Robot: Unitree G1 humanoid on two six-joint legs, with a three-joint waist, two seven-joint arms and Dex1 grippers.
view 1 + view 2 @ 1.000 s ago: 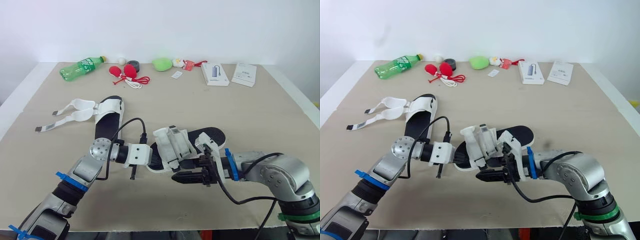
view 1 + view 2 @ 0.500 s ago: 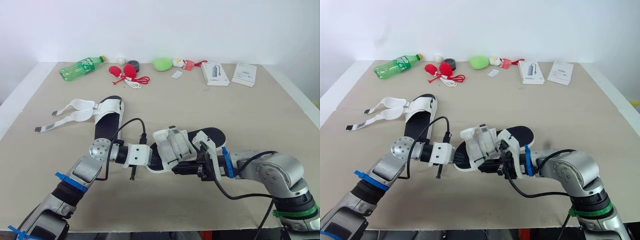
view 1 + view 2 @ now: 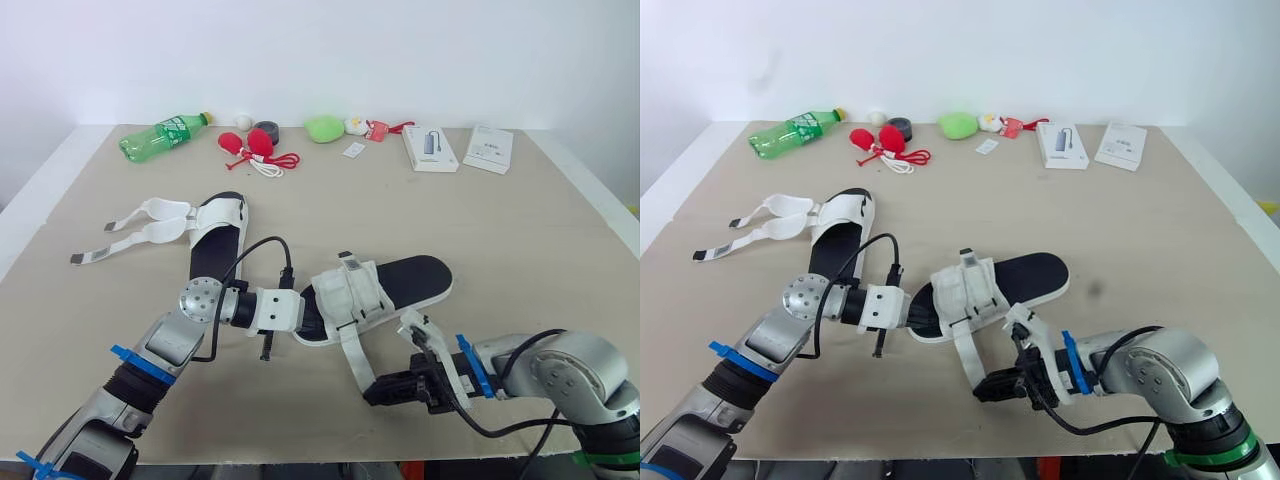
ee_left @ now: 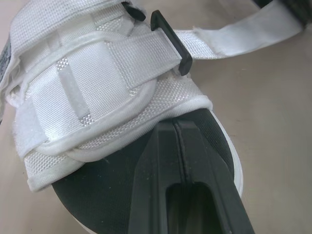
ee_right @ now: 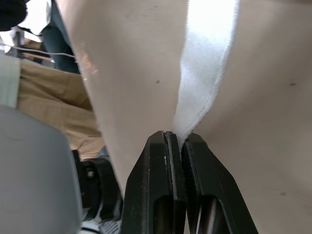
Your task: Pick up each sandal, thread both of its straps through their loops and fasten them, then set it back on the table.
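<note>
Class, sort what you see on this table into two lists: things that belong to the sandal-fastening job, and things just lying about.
Belongs to the job:
near sandal
its strap, pinched in the right claw
left claw, on the near sandal's insole
far sandal, straps loose

Just lying about:
green bottle
red corded item
green lump
grey-printed box
plain white box
</note>
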